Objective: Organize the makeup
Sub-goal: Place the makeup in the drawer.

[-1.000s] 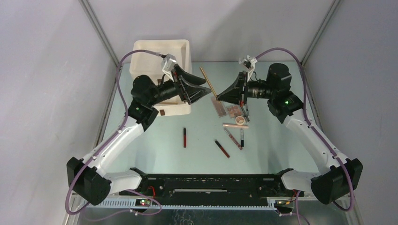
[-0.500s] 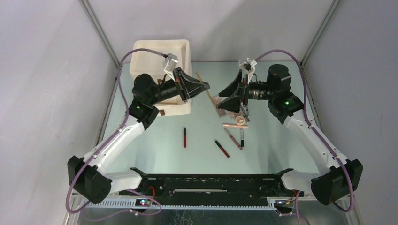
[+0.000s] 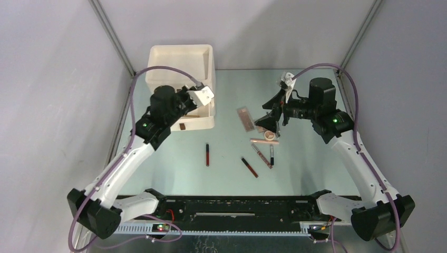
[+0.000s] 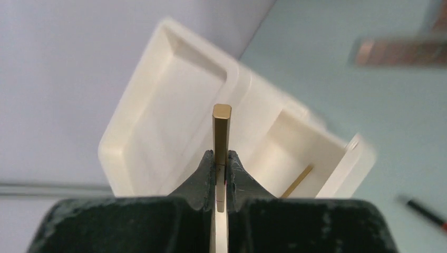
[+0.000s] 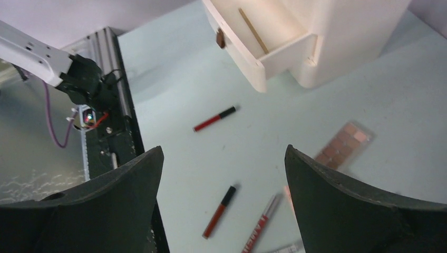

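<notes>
Presently one gold pencil [image 4: 222, 132] stands clamped between the fingers of the left gripper [image 4: 221, 159], its squared end poking past the tips. It is held in the air over the cream drawer box [image 3: 179, 58] at the far left of the surface [image 3: 226, 179]. A second gold pencil [image 5: 253, 30] lies along the floor of the box's one pulled-out drawer [image 4: 337, 168], which carries a small brown knob [image 5: 220, 38] on its front; that makes two pencils in all. The rest of the makeup lies out on the surface, right of the box. One pink-brown palette [image 3: 245, 118] lies flat by itself near the middle. Something pinkish just beside it is partly hidden under the right arm, and whether it is another palette cannot be told. Near it sits one round peach piece [image 3: 270, 135], with one slim peach tube [image 3: 263, 141] lying crosswise just in front of it. Four slim dark tubes are scattered nearer the arm bases: a red-and-black tube [image 3: 207, 154] alone to the left, an angled red tube [image 3: 249, 166] in the middle, and a paler tube [image 3: 262, 156] and a black tube [image 3: 272, 154] close together below the peach one. The right gripper [image 5: 223, 150] hangs above this cluster with its fingers spread wide and nothing between them.
</notes>
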Available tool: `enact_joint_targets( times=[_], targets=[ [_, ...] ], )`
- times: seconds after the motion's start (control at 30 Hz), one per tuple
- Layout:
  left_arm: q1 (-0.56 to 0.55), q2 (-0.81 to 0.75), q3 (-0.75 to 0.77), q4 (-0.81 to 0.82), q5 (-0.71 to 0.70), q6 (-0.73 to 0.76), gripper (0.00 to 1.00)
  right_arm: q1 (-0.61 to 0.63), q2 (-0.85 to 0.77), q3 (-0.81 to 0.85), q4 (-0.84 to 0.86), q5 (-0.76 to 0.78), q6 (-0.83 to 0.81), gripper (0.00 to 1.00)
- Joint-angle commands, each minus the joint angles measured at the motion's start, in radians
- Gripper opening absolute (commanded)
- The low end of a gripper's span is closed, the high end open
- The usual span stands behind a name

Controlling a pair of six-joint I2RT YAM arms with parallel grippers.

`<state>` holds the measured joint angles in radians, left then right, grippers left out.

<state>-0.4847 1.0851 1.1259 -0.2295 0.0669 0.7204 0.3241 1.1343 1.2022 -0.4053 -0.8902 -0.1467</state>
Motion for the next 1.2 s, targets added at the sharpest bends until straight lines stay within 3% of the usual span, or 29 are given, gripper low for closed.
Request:
enact_joint_targets(
  times=[0.0,0.37,0.7,0.93,1.17],
  targets=[
    [0.011,0.083,-0.052,-0.038,-0.254,0.305,0.02,-0.001,0.0,0.008,-0.112,0.1,-0.1,0.94],
    [0.041,0.285,-0.046,-0.074,-0.337,0.386,0.12,-0.03,0.045,-0.022,-0.189,0.238,-0.142,0.94],
    [0.065,0.4,-0.03,-0.107,-0.359,0.394,0.25,-0.076,0.208,-0.016,-0.17,0.516,-0.097,0.94],
    [0.068,0.382,-0.031,-0.13,-0.351,0.385,0.42,-0.105,0.368,0.043,-0.199,0.632,-0.1,0.93],
    [0.069,0.228,-0.035,-0.195,-0.258,0.314,0.67,-0.127,0.54,0.135,-0.215,0.699,-0.109,0.84]
  ],
)
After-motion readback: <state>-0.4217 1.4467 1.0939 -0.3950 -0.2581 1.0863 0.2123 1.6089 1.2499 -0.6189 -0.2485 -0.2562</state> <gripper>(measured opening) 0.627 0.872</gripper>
